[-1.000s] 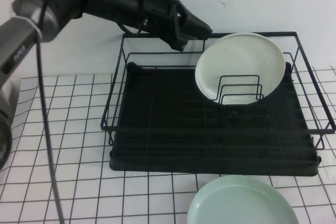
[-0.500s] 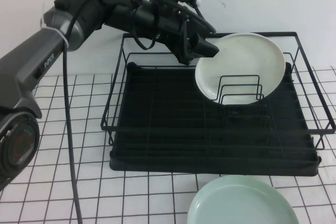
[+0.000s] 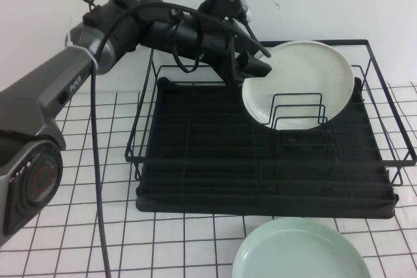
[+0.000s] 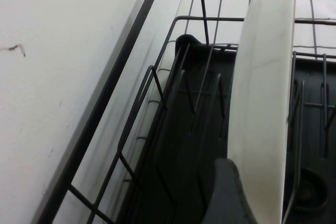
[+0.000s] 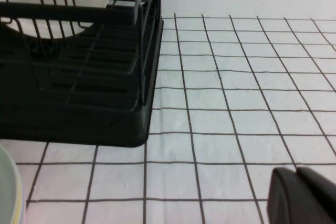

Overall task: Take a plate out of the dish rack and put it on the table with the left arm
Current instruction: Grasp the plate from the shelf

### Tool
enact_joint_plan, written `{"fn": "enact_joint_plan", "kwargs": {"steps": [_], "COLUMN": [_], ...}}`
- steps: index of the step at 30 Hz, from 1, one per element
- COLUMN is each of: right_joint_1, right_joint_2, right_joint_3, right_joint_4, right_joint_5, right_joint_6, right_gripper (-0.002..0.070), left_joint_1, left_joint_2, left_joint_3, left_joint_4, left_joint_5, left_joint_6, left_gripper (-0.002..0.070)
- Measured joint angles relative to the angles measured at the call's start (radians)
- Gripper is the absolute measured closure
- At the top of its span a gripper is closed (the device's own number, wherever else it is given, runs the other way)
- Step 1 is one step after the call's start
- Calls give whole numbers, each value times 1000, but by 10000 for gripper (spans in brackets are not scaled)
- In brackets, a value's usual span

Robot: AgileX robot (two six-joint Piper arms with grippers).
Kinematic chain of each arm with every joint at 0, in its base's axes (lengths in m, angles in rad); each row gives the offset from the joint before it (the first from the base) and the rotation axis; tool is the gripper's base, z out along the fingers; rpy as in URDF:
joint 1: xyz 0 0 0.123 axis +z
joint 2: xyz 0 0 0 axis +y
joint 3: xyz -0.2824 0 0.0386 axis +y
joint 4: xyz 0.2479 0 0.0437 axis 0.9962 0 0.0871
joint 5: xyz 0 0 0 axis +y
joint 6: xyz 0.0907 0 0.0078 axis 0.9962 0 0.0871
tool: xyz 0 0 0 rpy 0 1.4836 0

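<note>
The off-white plate (image 3: 300, 79) stands on edge in the wire loops at the back right of the black dish rack (image 3: 260, 180). My left gripper (image 3: 259, 60) reaches in over the rack's back left and is open, its jaws straddling the plate's left rim. In the left wrist view the plate (image 4: 262, 103) shows edge-on, with one dark finger (image 4: 228, 195) beside it and the other finger hidden behind it. My right gripper (image 5: 303, 195) is shut and empty, low over the checked table (image 5: 236, 103) to the right of the rack (image 5: 79, 114).
A pale mint-green plate (image 3: 300, 252) lies flat on the table (image 3: 85, 148) in front of the rack, also at the edge of the right wrist view (image 5: 6, 192). A white wall stands close behind the rack. The left arm's cable hangs down at the left.
The left arm has swung right and down toward the plate. Its gripper has opened and now sits at the plate's left rim. The plate has not moved.
</note>
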Motion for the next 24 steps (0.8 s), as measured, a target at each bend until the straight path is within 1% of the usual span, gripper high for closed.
{"fn": "enact_joint_plan", "kwargs": {"steps": [5, 12, 24], "right_joint_1": [0, 0, 0], "right_joint_2": [0, 0, 0], "right_joint_3": [0, 0, 0], "right_joint_4": [0, 0, 0], "right_joint_5": [0, 0, 0], "right_joint_6": [0, 0, 0], "right_gripper": [678, 678, 678], "left_joint_1": [0, 0, -3], "left_joint_2": [14, 35, 47], "left_joint_3": [0, 0, 0], "left_joint_4": [-13, -53, -54], "left_joint_5": [-25, -43, -50], "left_joint_6": [4, 49, 56], "left_gripper": [270, 271, 280]}}
